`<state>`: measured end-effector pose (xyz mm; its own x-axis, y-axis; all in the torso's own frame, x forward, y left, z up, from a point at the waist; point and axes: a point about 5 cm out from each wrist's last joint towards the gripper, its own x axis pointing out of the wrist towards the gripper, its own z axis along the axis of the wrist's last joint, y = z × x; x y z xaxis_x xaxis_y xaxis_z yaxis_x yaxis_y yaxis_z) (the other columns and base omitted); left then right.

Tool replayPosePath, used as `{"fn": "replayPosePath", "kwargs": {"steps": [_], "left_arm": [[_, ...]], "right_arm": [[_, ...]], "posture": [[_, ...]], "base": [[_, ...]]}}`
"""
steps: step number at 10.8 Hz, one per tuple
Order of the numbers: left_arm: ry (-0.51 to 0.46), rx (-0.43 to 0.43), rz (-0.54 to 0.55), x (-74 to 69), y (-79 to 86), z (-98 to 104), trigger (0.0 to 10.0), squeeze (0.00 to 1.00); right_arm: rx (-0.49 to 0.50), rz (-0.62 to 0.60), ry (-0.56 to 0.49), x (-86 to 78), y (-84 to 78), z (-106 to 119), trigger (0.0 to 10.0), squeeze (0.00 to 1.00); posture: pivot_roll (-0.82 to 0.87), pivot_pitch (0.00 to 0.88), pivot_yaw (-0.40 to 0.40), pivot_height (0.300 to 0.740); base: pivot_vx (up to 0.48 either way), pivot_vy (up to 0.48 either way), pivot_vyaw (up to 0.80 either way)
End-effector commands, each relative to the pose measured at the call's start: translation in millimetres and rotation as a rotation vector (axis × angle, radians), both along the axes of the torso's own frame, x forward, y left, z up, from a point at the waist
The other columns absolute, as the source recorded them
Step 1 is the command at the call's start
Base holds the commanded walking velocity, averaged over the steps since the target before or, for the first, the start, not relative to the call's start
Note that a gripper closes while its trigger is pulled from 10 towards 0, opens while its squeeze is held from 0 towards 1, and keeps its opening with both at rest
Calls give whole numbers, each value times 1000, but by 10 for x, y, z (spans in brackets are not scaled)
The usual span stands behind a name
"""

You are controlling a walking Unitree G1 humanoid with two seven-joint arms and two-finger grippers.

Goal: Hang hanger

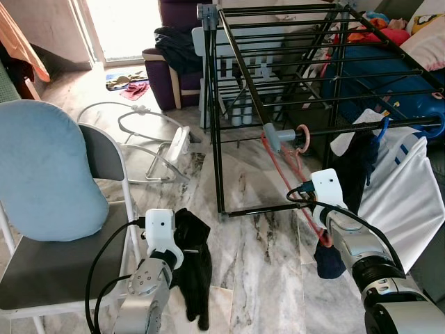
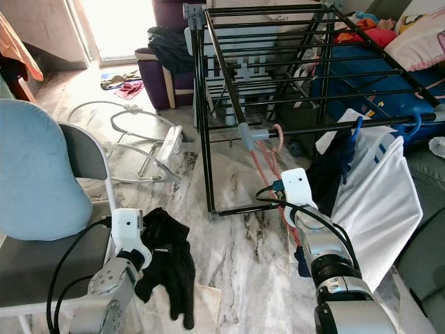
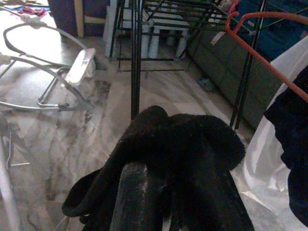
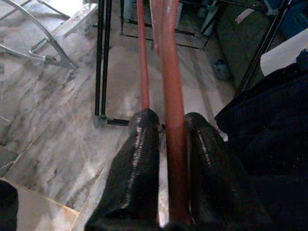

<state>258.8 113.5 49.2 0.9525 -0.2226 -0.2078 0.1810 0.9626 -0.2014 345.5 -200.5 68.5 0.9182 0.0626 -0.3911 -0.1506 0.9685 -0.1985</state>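
Nearest to us, our left gripper point(image 1: 182, 245) holds a black garment point(image 1: 195, 268) low over the marble floor point(image 1: 257, 264); its fingers are wrapped in the cloth, so we cannot tell how far apart they stand, but the garment drapes over them and hangs down clear of the tiles. Just left of it stands one folding chair point(image 1: 62, 278) with a blue cushion point(image 1: 45, 174) leaning on its back, its seat edge close beside our left arm. On the other side, our right gripper point(image 4: 168, 159) has its two fingers point(image 4: 137, 163) apart around the red hanger point(image 1: 295, 184), one rod of which runs up between them. That hanger slants up from the gripper to the near side of the black drying rack point(image 1: 278, 62), where its pale hook point(image 1: 303, 137) sits at a grey clip point(image 1: 274, 136) on the rack's bar. A dark blue cloth point(image 1: 329, 259) hangs at the hanger's lower end. Close to our right arm, white cloth point(image 1: 400, 195) and a dark garment point(image 1: 358, 167) hang from the rack's right side, leaving little room there. Open floor lies between our two arms and runs under the rack. Farther left, one white baby bouncer frame point(image 1: 149, 139) lies on the floor, and beyond it a purple armchair point(image 1: 170, 76) piled with dark clothes.
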Motion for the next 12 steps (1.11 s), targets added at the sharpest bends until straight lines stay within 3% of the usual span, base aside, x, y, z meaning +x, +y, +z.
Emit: {"fn": "replayPosePath", "kwargs": {"steps": [1, 6, 7, 8, 9, 10, 12], "left_arm": [[-10, 10, -12, 41, -30, 31, 10000, 0], [-8, 12, -6, 46, -36, 23, 10000, 0], [-44, 8, 33, 86, -14, 76, 10000, 0], [-76, 22, 48, 108, -16, 123, 10000, 0], [-94, 16, 48, 113, -26, 159, 10000, 0], [-100, 26, 55, 120, -24, 175, 10000, 0], [-104, 44, 77, 126, 1, 189, 10000, 0]], "right_arm": [[0, 6, -11, 31, 12, 37, 0, 0], [-3, -8, -40, 52, -11, 84, 0, 0], [44, -26, -145, 93, 7, 235, 0, 0], [17, 9, -205, 88, 37, 309, 2471, 0], [2, 27, -239, 41, 46, 329, 7686, 0], [20, 7, -267, -14, 14, 334, 9765, 0], [33, -4, -290, -161, -24, 299, 10000, 0]], "posture": [[-90, 0, -8, 740], [-91, 0, -12, 740], [-91, 0, -12, 740], [-91, 0, -12, 740], [-94, 0, -8, 740], [-94, 0, -8, 740], [-100, 0, -2, 740]], "base": [[0, 0, 0], [0, 0, 0], [0, 0, 0], [0, 0, 0], [0, 0, 0], [0, 0, 0], [0, 0, 0]]}}
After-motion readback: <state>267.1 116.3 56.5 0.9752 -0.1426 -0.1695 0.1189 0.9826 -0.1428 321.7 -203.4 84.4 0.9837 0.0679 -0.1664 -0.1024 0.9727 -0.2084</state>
